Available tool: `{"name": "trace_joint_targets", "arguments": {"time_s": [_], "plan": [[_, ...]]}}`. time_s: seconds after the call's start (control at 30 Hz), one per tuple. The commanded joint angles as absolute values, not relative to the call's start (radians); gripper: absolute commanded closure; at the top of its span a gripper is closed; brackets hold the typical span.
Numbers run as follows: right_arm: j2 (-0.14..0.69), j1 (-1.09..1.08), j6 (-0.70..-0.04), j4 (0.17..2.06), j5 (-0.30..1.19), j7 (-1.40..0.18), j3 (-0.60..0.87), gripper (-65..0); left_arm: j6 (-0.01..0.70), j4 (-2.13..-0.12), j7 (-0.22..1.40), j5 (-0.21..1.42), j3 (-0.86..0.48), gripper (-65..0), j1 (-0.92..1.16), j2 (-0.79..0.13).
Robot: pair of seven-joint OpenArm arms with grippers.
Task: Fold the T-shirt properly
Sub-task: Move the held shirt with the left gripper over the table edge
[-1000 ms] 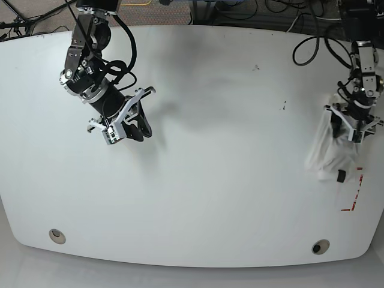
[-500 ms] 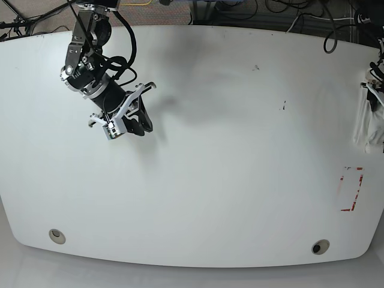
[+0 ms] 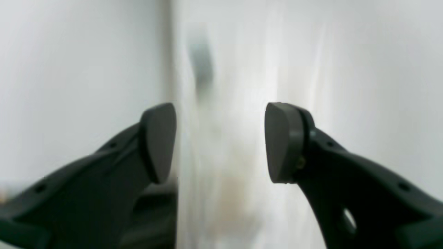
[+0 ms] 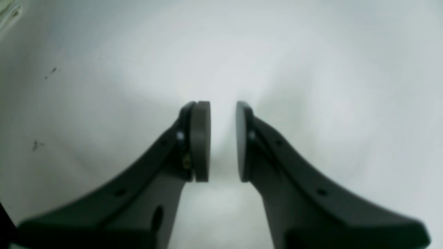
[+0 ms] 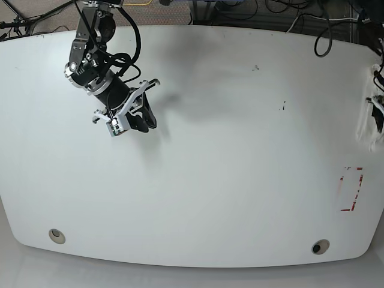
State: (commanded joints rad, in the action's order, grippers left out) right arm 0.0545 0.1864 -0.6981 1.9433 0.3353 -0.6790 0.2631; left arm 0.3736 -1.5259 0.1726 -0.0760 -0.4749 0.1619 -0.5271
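Against the picture from a second ago, the T-shirt [image 5: 366, 123] has left the desk's [image 5: 228, 180] surface near the red tape marks [image 5: 353, 189]; then it hung as a bunched bundle just above those marks, and now only a blurred white strip of it shows at the desk's right edge, above the marks and partly cut off by the frame. The left claw [image 5: 378, 117] has gone with it to that same edge. The right claw [image 5: 133, 122] has shifted only slightly, staying over the desk's upper left part.

The shirt reads as a pale, streaked vertical smear; no print, tag or fold can be made out.

The left wrist view shows what the base view cannot: the left claw [image 3: 220, 141] stands spread wide, with blurred white cloth [image 3: 221, 121] running down between and beyond its pads [image 3: 278, 141]; whether cloth touches either pad cannot be told. The right wrist view shows the right claw [image 4: 223, 141] nearly closed, a narrow gap left between its pads [image 4: 200, 141], nothing in it, with bare desk [image 4: 311, 69] beneath.
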Motion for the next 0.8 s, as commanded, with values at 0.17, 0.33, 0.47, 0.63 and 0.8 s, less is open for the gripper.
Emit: {"name": "trace_joint_targets", "arguments": {"time_s": [0.17, 0.33, 0.47, 0.63, 0.8], "plan": [[0.044, 0.216, -0.698, 1.939, 0.160, -0.536, 0.268, -11.7, 0.374, -1.647, 0.170, -0.079, -0.418, -37.6, 0.143, -0.410], [-0.013, 0.286, -0.698, 1.937, 0.041, -0.369, 0.344, -11.7, 0.372, -1.755, 0.168, -0.081, -0.374, -37.4, 0.211, -0.298], [-0.039, 0.361, -0.698, 1.937, 0.036, -0.295, 0.418, -11.9, 0.372, -1.833, 0.168, -0.081, -0.349, -37.4, 0.308, -0.206], [-0.036, 0.473, -0.698, 1.939, 0.042, -0.246, 0.440, -11.7, 0.372, -1.910, 0.168, -0.081, -0.314, -37.4, 0.461, -0.110], [-0.035, 0.610, -0.698, 1.934, 0.119, -0.173, 0.443, -11.7, 0.372, -1.965, 0.168, -0.079, -0.289, -37.4, 0.653, -0.041]]}}
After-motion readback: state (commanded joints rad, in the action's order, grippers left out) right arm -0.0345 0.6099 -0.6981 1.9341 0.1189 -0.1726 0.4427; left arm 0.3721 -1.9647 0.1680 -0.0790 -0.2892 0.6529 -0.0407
